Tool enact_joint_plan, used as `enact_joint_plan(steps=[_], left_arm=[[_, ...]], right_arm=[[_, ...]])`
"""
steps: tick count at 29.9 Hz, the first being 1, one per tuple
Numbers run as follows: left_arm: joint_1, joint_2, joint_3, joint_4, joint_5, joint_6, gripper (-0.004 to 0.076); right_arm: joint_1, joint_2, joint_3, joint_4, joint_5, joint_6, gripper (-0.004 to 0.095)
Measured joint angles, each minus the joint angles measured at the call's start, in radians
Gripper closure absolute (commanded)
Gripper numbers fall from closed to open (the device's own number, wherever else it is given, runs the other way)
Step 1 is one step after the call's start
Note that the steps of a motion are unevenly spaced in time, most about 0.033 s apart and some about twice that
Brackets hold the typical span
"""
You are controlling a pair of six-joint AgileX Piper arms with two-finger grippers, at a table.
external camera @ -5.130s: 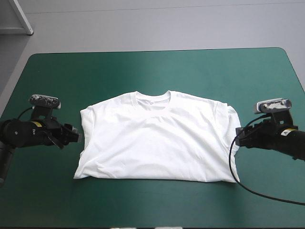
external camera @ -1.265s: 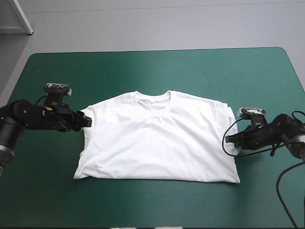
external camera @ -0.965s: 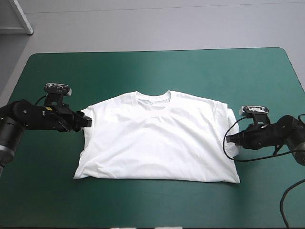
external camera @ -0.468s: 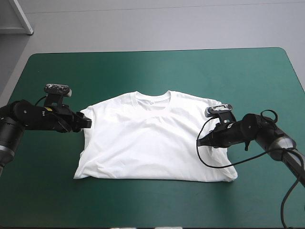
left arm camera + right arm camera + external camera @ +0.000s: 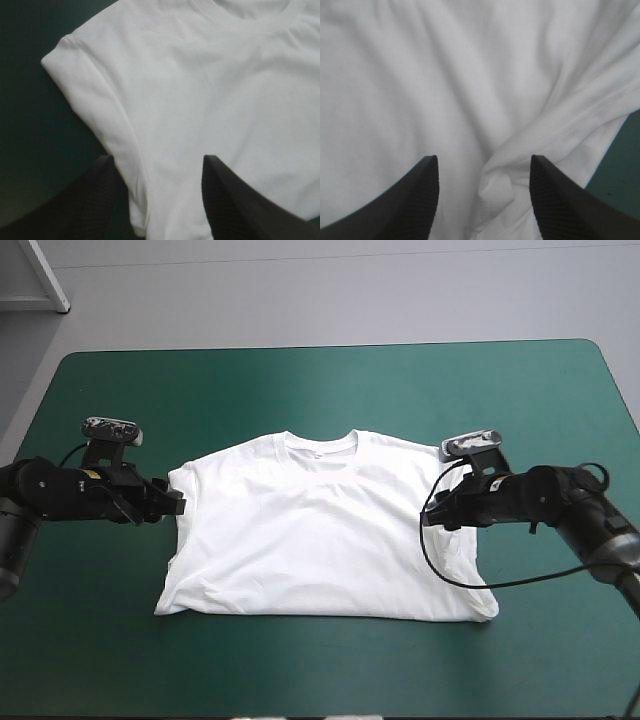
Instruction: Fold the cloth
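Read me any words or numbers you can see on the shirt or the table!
No text can be read anywhere.
The T-shirt is plain white. A faint speck at its collar, if it is a label, is too small to read.
The teal-green cover bears no writing.

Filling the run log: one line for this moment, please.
T-shirt: spread flat | left gripper: open, straddling its side edge | right gripper: open, over a bunched part

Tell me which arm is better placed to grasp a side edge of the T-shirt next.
Probably the left: the left tool, open, straddles the sleeve edge of the T-shirt. The right tool, also open, hangs inside the edge, over a bunched wrinkle.
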Motion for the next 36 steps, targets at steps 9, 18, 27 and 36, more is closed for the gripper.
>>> enact_joint_plan(steps=[9, 18, 27, 36], left_arm=[[0.000, -0.208, 0.084, 0.125, 0.107, -0.100, 0.0328], [0.000, -0.312, 0.403, 0.128, 0.048, -0.151, 0.0328], [0.000, -0.261, 0.499, 0.125, -0.092, -0.173, 0.0328], [0.000, -0.090, 0.500, 0.081, -0.112, -0.126, 0.0442]], right_arm=[[0.000, -0.249, -0.057, -0.107, 0.102, 0.100, 0.0373], [0.000, -0.343, 0.036, -0.107, 0.167, 0.136, 0.0475], [0.000, -0.362, 0.141, -0.107, 0.164, 0.142, 0.0487], [0.000, -0.362, 0.152, -0.123, 0.150, 0.142, 0.0497]])
